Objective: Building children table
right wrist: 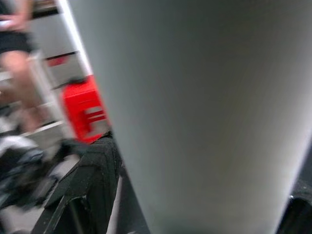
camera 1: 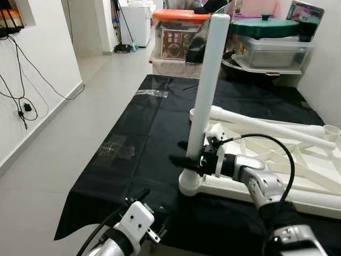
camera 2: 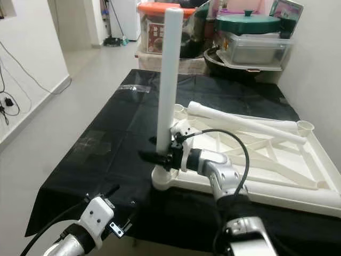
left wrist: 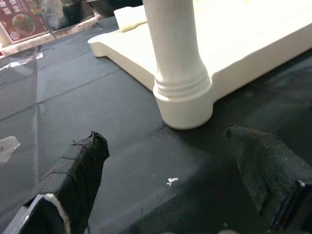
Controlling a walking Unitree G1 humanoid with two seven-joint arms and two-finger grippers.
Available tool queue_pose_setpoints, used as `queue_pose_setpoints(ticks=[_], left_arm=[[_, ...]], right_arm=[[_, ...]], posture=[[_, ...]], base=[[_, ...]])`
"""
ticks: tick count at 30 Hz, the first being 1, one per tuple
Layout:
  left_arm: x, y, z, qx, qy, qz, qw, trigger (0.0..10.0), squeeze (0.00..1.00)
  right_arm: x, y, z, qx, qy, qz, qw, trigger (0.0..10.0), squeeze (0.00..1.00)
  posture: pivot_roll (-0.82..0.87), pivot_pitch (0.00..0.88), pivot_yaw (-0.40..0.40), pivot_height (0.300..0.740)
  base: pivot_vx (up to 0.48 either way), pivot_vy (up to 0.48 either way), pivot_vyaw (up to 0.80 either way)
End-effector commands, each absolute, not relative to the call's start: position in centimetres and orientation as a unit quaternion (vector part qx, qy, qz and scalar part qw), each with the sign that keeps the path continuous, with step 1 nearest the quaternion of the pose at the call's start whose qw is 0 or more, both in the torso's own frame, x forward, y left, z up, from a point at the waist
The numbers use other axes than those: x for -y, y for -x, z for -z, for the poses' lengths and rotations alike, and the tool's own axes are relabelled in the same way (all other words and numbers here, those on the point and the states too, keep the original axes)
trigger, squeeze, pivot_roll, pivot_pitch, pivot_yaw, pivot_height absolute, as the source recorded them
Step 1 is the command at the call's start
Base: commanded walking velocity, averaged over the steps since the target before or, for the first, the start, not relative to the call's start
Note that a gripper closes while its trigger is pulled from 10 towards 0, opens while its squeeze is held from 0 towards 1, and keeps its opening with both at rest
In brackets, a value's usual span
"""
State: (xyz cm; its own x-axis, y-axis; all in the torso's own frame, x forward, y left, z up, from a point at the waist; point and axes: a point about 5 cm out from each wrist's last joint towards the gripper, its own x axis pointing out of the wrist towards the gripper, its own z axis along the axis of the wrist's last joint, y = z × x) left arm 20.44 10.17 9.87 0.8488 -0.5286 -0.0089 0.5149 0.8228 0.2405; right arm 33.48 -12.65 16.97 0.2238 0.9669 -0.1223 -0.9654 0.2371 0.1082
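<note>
Fingers of the right claw close on the upright white plastic table leg low on its shaft, one black finger on each side, pinching it just above its ribbed foot; in the right wrist view the pale leg looms close between the dark fingers. The leg stands vertical in the rounded corner socket of the white plastic tabletop, which lies upside down on the counter with its ribbed underside up. The silver right arm reaches in from the robot's right, a black cable looping over it.

Three more white legs lie flat across the upturned tabletop — one ends by an open cup-like corner socket near the far right edge.

The left claw hangs low near the front edge of the counter, its black fingers spread wide and holding nothing (the wrist view looks between them at the socket and the leg's base, which sit a little beyond the tips). Its white wrist housing shows at the bottom of the head view.

A black cloth covers the counter, with patches of clear tape stuck to it. Beyond its far end stand storage boxes — one with an orange lid, one clear with a dark green lid. Grey tiled floor runs along the robot's left, beside a white wall with dangling black cables.
</note>
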Motion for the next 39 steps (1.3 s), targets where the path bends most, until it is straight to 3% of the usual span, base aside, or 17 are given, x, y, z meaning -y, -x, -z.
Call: queue_pose_setpoints(ticks=[1, 5, 6, 12, 16, 17, 19, 20, 22, 23, 24, 25, 26, 27, 30, 37, 39], left_arm=[[-10.2, -20.4, -9.6, 0.025, -0.115, 0.272, 0.955, 10.0, 0.0], [-10.3, -20.4, -9.6, 0.025, -0.116, 0.271, 0.955, 10.0, 0.0], [-10.3, -20.3, -9.6, 0.025, -0.116, 0.27, 0.956, 10.0, 0.0], [-10.3, -20.3, -9.7, 0.026, -0.115, 0.27, 0.956, 10.0, 0.0], [-10.2, -20.2, -9.7, 0.026, -0.112, 0.27, 0.956, 10.0, 0.0], [-10.2, -20.2, -9.7, 0.026, -0.112, 0.27, 0.956, 10.0, 0.0], [-10.2, -20.2, -9.7, 0.025, -0.111, 0.271, 0.956, 10.0, 0.0], [-10.2, -20.2, -9.7, 0.025, -0.111, 0.271, 0.956, 10.0, 0.0], [-10.2, -20.2, -9.7, 0.025, -0.11, 0.272, 0.956, 10.0, 0.0], [-10.2, -20.2, -9.7, 0.025, -0.11, 0.272, 0.956, 10.0, 0.0], [-10.1, -20.2, -9.7, 0.025, -0.11, 0.273, 0.955, 10.0, 0.0], [-10.1, -20.2, -9.8, 0.025, -0.109, 0.274, 0.955, 10.0, 0.0], [-10.1, -20.2, -9.8, 0.025, -0.109, 0.274, 0.955, 10.0, 0.0], [-10.0, -20.1, -9.7, 0.025, -0.109, 0.274, 0.955, 10.0, 0.0], [-10.0, -20.1, -9.7, 0.025, -0.108, 0.274, 0.955, 10.0, 0.0], [-10.1, -20.1, -9.7, 0.024, -0.109, 0.271, 0.956, 10.0, 0.0], [-10.1, -20.1, -9.7, 0.025, -0.109, 0.27, 0.956, 10.0, 0.0]], right_arm=[[11.5, -32.9, -15.9, -0.11, -0.003, -0.653, 0.749, 10.0, 0.0], [11.1, -33.3, -16.3, -0.111, 0.004, -0.667, 0.737, 10.0, 0.0], [10.5, -33.5, -16.5, -0.11, 0.011, -0.679, 0.726, 0.0, 0.0], [10.1, -33.6, -16.6, -0.101, 0.013, -0.682, 0.724, 0.0, 0.0], [10.3, -34.2, -16.3, -0.044, -0.002, -0.574, 0.818, 0.0, 0.0], [10.3, -34.2, -16.3, -0.044, -0.002, -0.574, 0.818, 0.0, 0.0], [10.8, -34.8, -16.0, -0.03, -0.015, -0.485, 0.874, 0.0, 0.0], [10.8, -34.8, -16.0, -0.03, -0.015, -0.485, 0.874, 0.0, 0.0], [12.2, -35.9, -15.3, -0.037, -0.041, -0.318, 0.946, 0.0, 0.0], [12.2, -35.9, -15.3, -0.037, -0.041, -0.318, 0.946, 0.0, 0.0], [14.0, -36.0, -14.4, -0.051, -0.051, -0.17, 0.983, 0.0, 0.0], [15.3, -35.9, -13.7, -0.063, -0.054, -0.067, 0.994, 0.0, 0.0], [15.3, -35.9, -13.7, -0.063, -0.054, -0.067, 0.994, 0.0, 0.0], [17.0, -34.9, -13.0, -0.073, -0.047, 0.054, 0.995, 0.0, 0.0], [16.9, -33.8, -12.9, -0.069, -0.073, 0.128, 0.987, 0.0, 0.0], [14.0, -33.6, -13.2, -0.069, -0.129, 0.137, 0.98, 0.0, 0.0], [12.4, -34.1, -13.7, -0.05, -0.139, 0.072, 0.986, 10.0, 0.0]], posture=[[0.11, 0.0, -0.058, 0.74], [0.11, 0.0, -0.056, 0.74], [0.11, 0.0, -0.061, 0.74], [0.11, 0.0, -0.061, 0.74], [0.1, 0.0, -0.061, 0.74], [0.1, 0.0, -0.061, 0.74], [0.1, 0.0, -0.057, 0.74], [0.1, 0.0, -0.057, 0.74], [0.09, 0.0, -0.055, 0.74], [0.09, 0.0, -0.055, 0.74], [0.08, 0.0, -0.054, 0.74], [0.08, 0.0, -0.054, 0.74], [0.08, 0.0, -0.054, 0.74], [0.07, 0.0, -0.058, 0.74], [0.06, 0.0, -0.055, 0.74], [0.06, 0.0, -0.054, 0.74], [0.06, 0.0, -0.058, 0.74]], base=[[0.0, 0.0, 0.0], [0.0, 0.0, 0.0], [0.0, 0.0, 0.0], [0.0, 0.0, 0.0], [0.0, 0.0, 0.0], [0.0, 0.0, 0.0], [0.0, 0.0, 0.0], [0.0, 0.0, 0.0], [0.0, 0.0, 0.0], [0.0, 0.0, 0.0], [0.0, 0.0, 0.0], [0.0, 0.0, 0.0], [0.0, 0.0, 0.0], [0.0, 0.0, 0.0], [0.0, 0.0, 0.0], [0.0, 0.0, 0.0], [0.0, 0.0, 0.0]])
